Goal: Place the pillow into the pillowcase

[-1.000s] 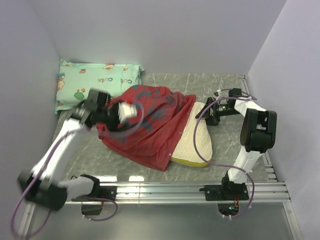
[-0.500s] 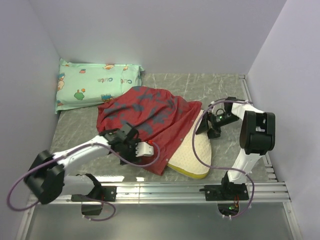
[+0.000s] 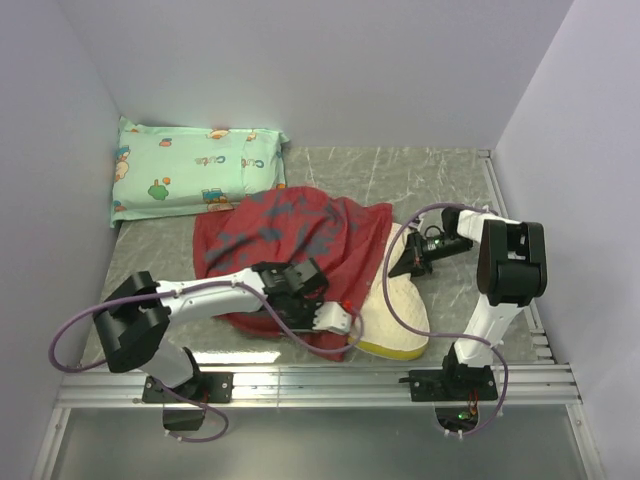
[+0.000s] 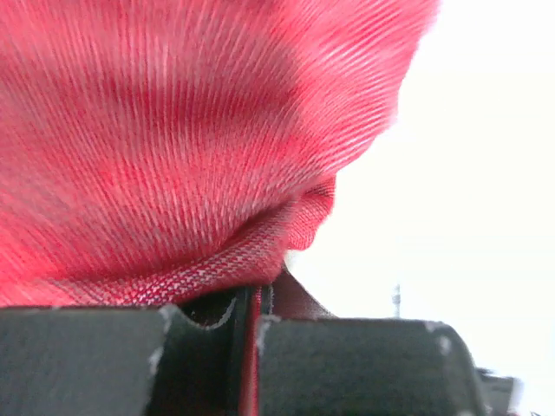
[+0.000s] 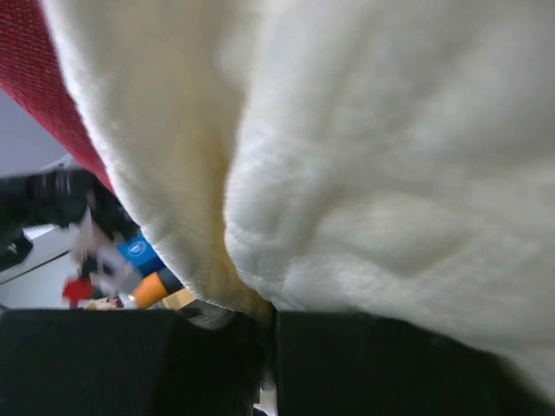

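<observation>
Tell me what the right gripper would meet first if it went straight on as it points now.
The large cream-white dimpled fabric pillow: the right gripper has its jaws shut on that pillow's edge. Behind it probably comes the red fabric pillowcase, though depth is unclear.

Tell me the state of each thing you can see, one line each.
pillow: lying flat, partly covered by the pillowcase.
pillowcase: crumpled over the pillow, edge pinched.
left gripper: jaws shut on pillowcase.
right gripper: jaws shut on pillow.
mint-green pillow: lying flat, untouched.
</observation>
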